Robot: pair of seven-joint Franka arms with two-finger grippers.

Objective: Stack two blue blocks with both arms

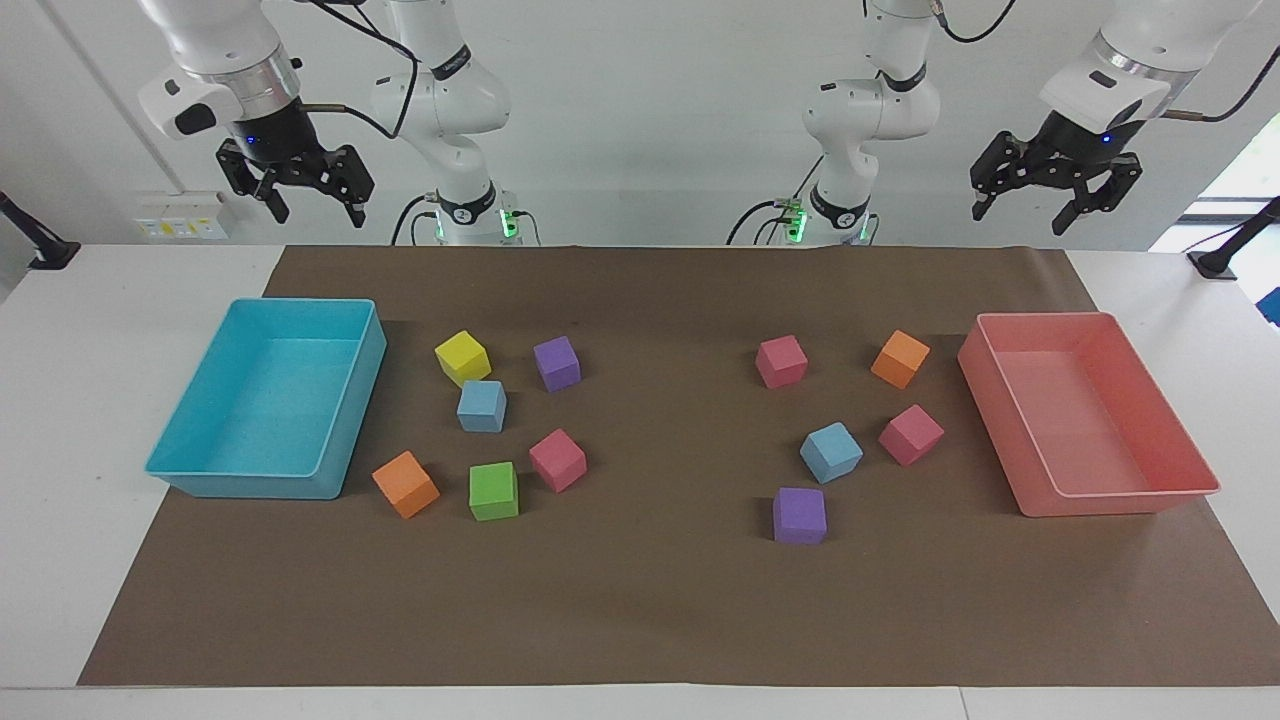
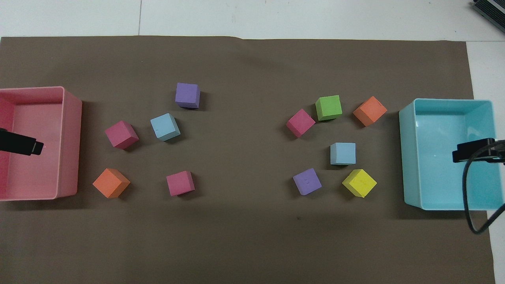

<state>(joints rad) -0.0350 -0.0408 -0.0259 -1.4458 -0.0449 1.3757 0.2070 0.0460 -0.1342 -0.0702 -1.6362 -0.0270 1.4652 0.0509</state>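
Brown mat (image 1: 640,600) holds both blue blocks, unstacked: 1 (image 1: 482,406) just beside the yellow cube (image 1: 462,357), the other (image 1: 830,452) well apart from it, toward the left arm's end. Left gripper (image 1: 1030,207) and right gripper (image 1: 315,205) hang high with fingers spread, holding nothing. Judged 0 of 2 blocks picked; all grasping and stacking remains.

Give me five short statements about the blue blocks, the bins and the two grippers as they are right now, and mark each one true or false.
1. One blue block is stacked on the other. False: the blue block near the turquoise bin and the blue block near the pink bin lie apart on the brown mat.
2. Both grippers hang high with jaws open. True: left gripper, right gripper.
3. The pink bin holds a cube. False: it is empty.
4. A yellow cube sits beside a blue block. True.
5. The turquoise bin is at the left arm's end. False: the right arm's.
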